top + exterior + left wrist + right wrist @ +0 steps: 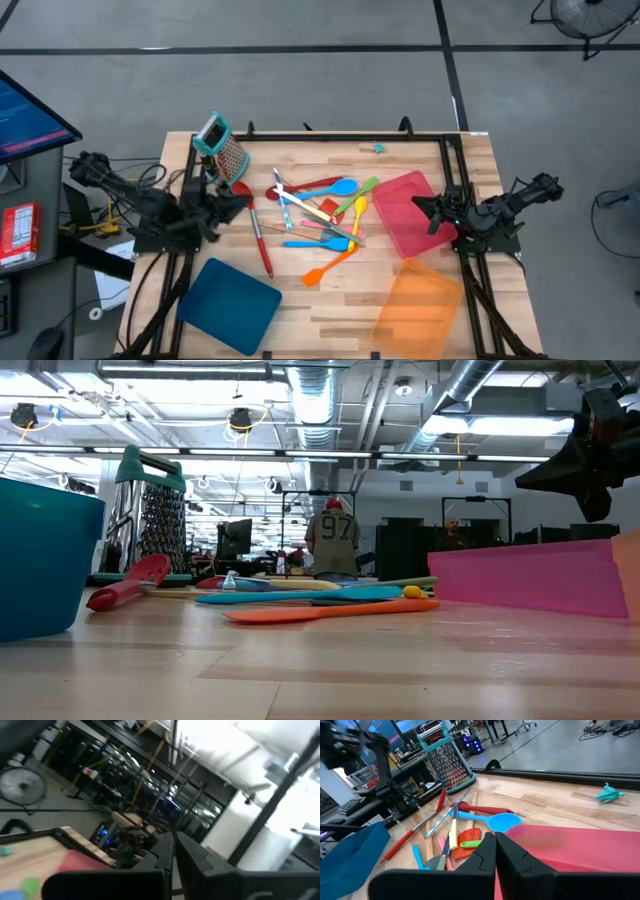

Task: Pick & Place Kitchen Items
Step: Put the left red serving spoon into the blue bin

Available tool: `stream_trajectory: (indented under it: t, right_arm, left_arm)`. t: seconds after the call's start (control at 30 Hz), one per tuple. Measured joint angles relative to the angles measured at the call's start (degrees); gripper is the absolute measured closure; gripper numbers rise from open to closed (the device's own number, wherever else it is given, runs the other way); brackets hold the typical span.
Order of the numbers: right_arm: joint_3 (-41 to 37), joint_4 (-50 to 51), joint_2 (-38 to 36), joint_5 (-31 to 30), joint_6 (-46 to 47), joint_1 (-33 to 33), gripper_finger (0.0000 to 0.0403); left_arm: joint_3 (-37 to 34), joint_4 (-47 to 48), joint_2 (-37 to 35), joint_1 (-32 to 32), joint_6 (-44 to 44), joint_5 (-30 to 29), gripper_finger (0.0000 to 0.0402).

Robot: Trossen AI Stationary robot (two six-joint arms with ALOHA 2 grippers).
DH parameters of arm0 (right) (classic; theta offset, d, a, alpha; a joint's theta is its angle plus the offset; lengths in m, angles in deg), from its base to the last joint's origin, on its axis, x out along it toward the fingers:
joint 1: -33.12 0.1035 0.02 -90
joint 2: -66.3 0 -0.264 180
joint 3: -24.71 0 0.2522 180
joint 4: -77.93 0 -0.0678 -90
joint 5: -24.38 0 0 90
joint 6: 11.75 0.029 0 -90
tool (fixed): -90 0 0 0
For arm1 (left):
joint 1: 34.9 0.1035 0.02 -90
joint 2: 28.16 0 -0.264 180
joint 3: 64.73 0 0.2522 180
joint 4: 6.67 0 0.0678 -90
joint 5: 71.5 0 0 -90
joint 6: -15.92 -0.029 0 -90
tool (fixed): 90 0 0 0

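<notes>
High view first: my left gripper (238,205) is moving at the table's 9 o'clock edge beside the box grater (222,148), and my right gripper (425,210) hangs over the red tray (412,212) at 3 o'clock. The kitchen items (322,222) lie tangled at the centre, handles crossing, with a red long-handled utensil (257,232) towards 9 o'clock and an orange spatula (330,264) towards 6 o'clock. My worry is that reaching into the pile could drag a neighbouring handle along or pinch two at once.

Low view: the utensils lie flat and slim on the wood, so I judge a shallow pinch could slip off.

Left wrist view: my fingers (192,855) are pressed together, holding nothing, aimed above the table.

Right wrist view: my fingertips (482,851) meet, clenched and empty, over the tray edge; a blue spoon (490,820) lies closest.
</notes>
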Motion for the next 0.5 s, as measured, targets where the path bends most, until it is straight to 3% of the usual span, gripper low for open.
stream_trajectory:
  t: [0.27,0.5]
  right_arm:
    - [-0.1,-0.8,0.0,0.0,0.0,0.0,0.0403]
    - [-0.1,-1.7,0.0,0.0,0.0,-0.3,0.0403]
  left_arm:
    - [14.8,-0.1,13.0,0.0,-5.8,10.1,0.0328]
    - [18.7,0.0,15.7,0.0,-7.7,12.5,0.0258]
